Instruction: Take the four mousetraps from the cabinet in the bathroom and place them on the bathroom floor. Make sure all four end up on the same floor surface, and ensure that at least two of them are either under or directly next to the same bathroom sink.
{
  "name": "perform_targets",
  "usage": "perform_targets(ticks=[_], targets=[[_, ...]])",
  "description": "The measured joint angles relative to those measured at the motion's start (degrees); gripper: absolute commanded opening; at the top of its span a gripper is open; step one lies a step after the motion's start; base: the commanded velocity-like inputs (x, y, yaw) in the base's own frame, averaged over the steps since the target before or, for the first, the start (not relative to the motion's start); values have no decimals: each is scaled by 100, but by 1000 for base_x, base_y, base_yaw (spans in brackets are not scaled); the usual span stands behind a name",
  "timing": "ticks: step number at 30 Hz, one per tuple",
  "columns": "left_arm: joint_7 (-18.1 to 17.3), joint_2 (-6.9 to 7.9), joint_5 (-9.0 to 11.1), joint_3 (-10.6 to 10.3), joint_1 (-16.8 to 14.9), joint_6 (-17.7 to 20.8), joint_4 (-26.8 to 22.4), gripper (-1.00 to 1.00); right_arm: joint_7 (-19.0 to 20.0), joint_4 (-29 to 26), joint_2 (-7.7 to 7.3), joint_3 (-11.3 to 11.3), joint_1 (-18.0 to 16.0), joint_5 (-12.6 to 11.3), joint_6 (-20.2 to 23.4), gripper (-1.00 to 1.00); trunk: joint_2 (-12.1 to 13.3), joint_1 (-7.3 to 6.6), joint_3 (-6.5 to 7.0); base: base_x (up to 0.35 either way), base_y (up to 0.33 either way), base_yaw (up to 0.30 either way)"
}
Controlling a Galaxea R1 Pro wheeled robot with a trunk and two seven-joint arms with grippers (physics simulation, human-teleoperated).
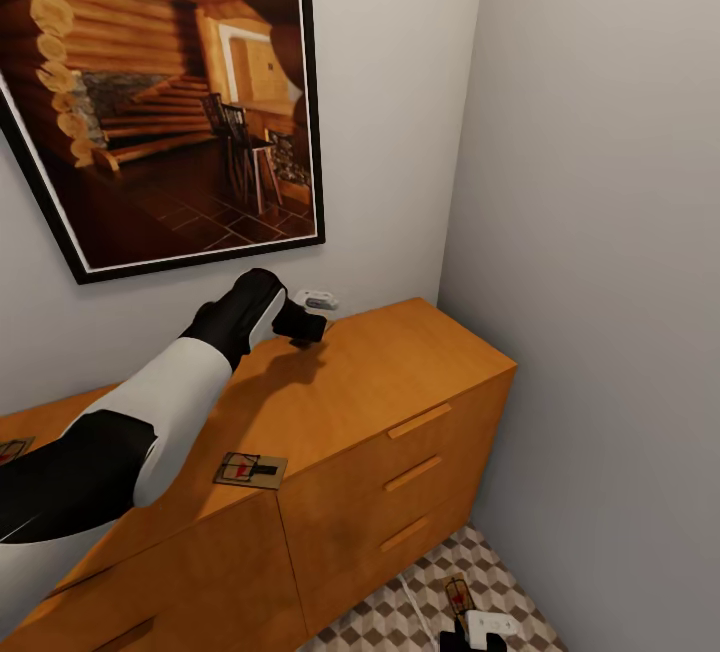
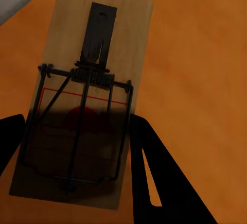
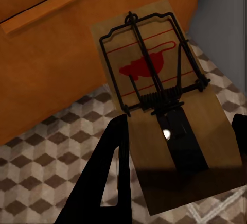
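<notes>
Over the cabinet (image 1: 400,352), left arm (image 1: 190,382) stretches, jaws straddling a mousetrap (image 2: 82,110).

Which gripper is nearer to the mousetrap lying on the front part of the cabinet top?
Left. The left gripper is over the cabinet top, further back than that mousetrap. The right gripper is down near the floor.

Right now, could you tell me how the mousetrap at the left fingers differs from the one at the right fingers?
The left mousetrap lies flat on top of the cabinet; the right mousetrap is held off the bathroom floor, before the cabinet's front. The left mousetrap's red mark is in shadow; the right mousetrap's is brightly lit. Both are tan boards with dark wire.
</notes>
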Motion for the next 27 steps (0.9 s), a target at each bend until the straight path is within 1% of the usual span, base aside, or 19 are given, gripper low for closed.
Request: perform_targets(ticks=[5,27], targets=[[-1,-6,1,0,0,6,1,-100,-2,0,-23,2,0,3,3,-100,0,0,0,0,0,0],[-2,2,1,0,0,8,9,-100,-14,0,-17,6,0,-2,15,-100,0,0,0,0,0,0]])
